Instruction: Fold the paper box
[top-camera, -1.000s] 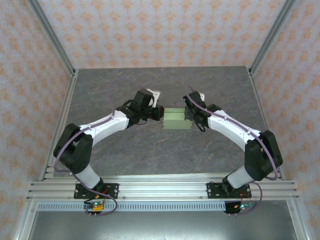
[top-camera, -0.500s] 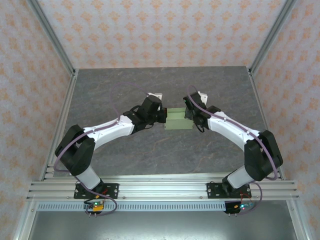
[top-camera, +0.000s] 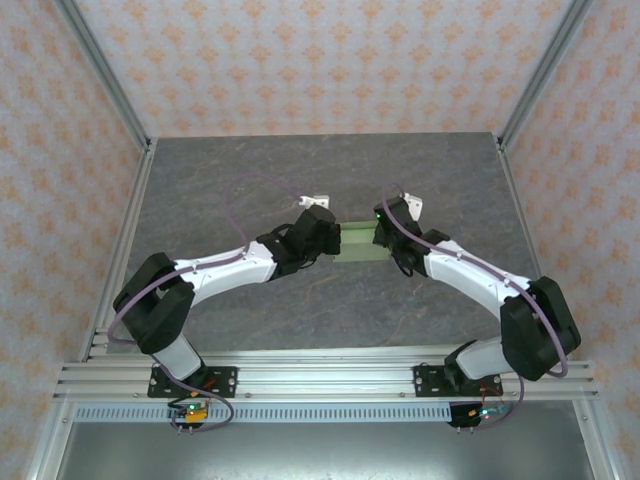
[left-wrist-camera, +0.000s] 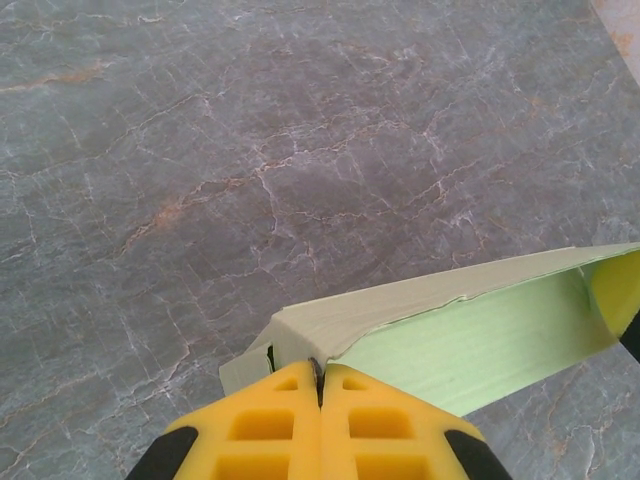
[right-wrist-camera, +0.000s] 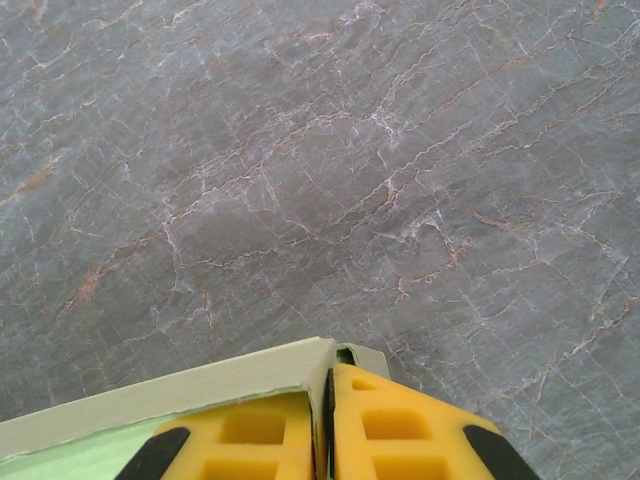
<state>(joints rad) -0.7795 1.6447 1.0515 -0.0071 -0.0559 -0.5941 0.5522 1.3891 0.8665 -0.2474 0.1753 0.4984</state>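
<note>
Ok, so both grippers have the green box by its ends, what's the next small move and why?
Probably tip the paper box flat onto the table without releasing. The left gripper and right gripper are each shut on an opposite end wall, and from above the box looks turned on edge, so letting go now could let it flop.

Table: grey marbled top (top-camera: 330, 170), matte, fine pale and rust veins | Walls: pale wallpaper (top-camera: 320, 60), orange floral motif, back and both sides | Frame: aluminium corner posts (top-camera: 105, 75), slotted rail (top-camera: 320, 378) at near edge | Light: even, soft.
</note>
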